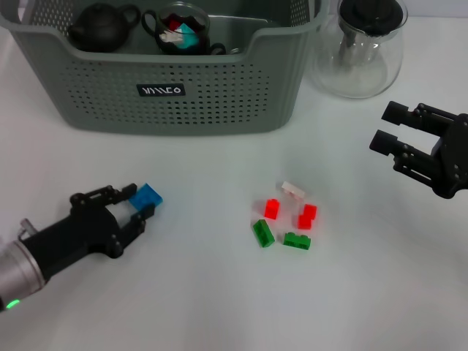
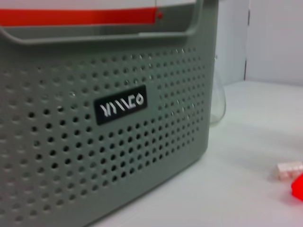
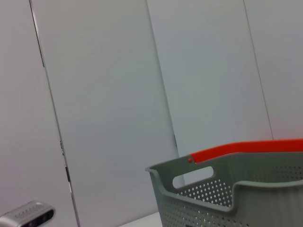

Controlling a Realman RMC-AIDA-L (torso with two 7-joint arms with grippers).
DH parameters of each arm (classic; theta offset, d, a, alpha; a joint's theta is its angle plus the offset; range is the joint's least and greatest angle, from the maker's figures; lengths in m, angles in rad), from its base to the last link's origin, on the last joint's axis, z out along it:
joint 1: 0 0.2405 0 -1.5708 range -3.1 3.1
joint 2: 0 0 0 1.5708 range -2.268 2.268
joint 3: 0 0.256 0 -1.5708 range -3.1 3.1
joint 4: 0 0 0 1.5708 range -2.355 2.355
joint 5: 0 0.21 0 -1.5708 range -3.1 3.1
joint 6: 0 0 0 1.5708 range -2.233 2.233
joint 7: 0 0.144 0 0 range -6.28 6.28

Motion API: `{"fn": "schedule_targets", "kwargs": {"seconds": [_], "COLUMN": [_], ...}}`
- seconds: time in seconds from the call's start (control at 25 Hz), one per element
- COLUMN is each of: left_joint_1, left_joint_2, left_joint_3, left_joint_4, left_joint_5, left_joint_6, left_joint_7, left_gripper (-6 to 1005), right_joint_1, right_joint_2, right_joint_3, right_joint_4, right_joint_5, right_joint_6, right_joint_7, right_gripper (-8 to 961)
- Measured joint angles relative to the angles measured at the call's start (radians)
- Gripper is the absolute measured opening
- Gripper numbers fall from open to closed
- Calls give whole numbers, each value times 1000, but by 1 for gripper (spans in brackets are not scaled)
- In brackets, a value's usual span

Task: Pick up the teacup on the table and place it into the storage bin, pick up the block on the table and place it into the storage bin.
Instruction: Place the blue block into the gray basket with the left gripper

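Closing on a blue block [image 1: 146, 197] between its fingertips, the left gripper [image 1: 136, 204] is lying low over the white table [image 1: 219, 307], forearm stretched out from the robot's near left and pointing towards the storage bin [image 1: 168, 80]. The jaws are closing on the block only at its near edge; most of it is sticking out past the tips.

Risk, as a judgement: if the hold is so shallow, the block is likely to twist or slip out during the lift, or clip the bin's perforated front wall if the arm is not raised above the dipped rim first. The left wrist view is showing that wall and the black label [image 2: 120, 106] close ahead, so clearance looks tight.

The right gripper [image 1: 398, 150] is hovering at the right, near the glass carafe [image 1: 360, 51], fingers spread and holding nothing; a careless swing could knock the carafe.

A teacup [image 1: 178, 31] is sitting inside the bin beside a dark teapot [image 1: 101, 28], so that half appears done. Loose bricks, red [image 1: 272, 208], green [image 1: 263, 233] and white [image 1: 293, 189], are lying in a cluster on the table, well apart from both grippers.
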State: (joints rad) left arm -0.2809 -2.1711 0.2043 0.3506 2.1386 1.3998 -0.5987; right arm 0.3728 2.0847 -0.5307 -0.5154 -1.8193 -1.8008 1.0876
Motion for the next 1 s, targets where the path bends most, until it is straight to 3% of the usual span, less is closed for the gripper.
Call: {"fn": "schedule_targets", "kwargs": {"seconds": [0.12,0.36,0.56,0.8,0.88,1.0], "left_joint_1": [0,-37,-154,-345,-417,-466], "left_joint_2": [4,20,66,100,128,168], "left_joint_3": [6,5,-34,-18,65,240], "left_joint_4": [58,211,281,447,518,553], "left_joint_5": [3,8,-111,-203,-175,-127], "left_joint_6": [76,383,613,521,383,203], "left_joint_7": [-118,-367,-670,-973,-1098,-1235], "left_gripper": [396,395,395,396,396,395], "right_joint_1": [1,4,7,4,2,-1], "right_joint_2": [0,0,0,3,4,4], "right_joint_3": [0,0,0,0,0,0], "right_joint_4": [0,0,0,0,-1,-1], "right_joint_5": [0,0,0,0,0,0], "right_joint_6": [-1,-2,-2,-3,-7,-13], "right_joint_7": [0,0,0,0,0,0], "right_gripper": [548,548,548,548,548,548]}}
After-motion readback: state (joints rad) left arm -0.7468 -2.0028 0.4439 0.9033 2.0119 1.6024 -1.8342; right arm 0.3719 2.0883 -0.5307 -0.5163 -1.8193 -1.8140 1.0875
